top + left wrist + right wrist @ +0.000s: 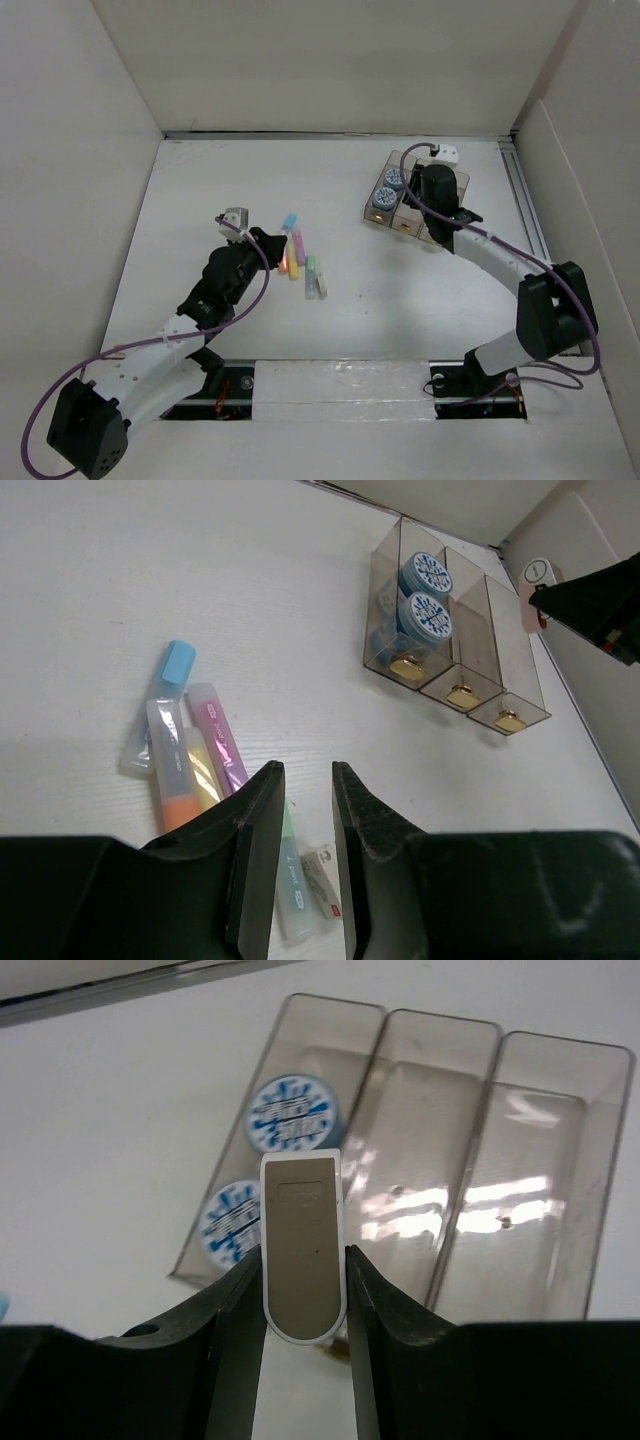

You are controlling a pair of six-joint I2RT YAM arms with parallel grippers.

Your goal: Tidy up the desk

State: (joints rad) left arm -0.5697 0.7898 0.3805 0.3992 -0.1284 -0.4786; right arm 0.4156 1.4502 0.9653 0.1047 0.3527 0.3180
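Desk (pixel 400 300), flat and matte white, lies beneath the translucent three-compartment bin (pixel 405 215) and spreads out from it on every side. White upright panels (pixel 350 60) rise behind the bin, and a metal rail (pixel 330 135) runs along the desk edge just past it.

Two round blue-lidded tubs (pixel 292 1115) sit one behind the other in one outer compartment of the bin, the one nearer the markers.

The right gripper (pixel 303 1260) hangs directly above the bin. Its fingers (pixel 240 1290) pinch a flat tan piece with a white rim (pixel 303 1210), touching both of its long sides. The piece's rounded end points toward the bin.

A loose cluster of markers (pixel 300 262) lies on the desk well apart from the bin, on the side of the tubs' compartment. In the left wrist view a blue-capped one (pixel 165 695), a pink one (pixel 218 735), an orange one (pixel 175 780) and a pale green one (pixel 290 880) lie side by side, some touching.

The left gripper (pixel 305 780) hovers over this cluster, far from the bin. Its fingers (pixel 262 820) are partly open with a clear gap between them, and they grip nothing.
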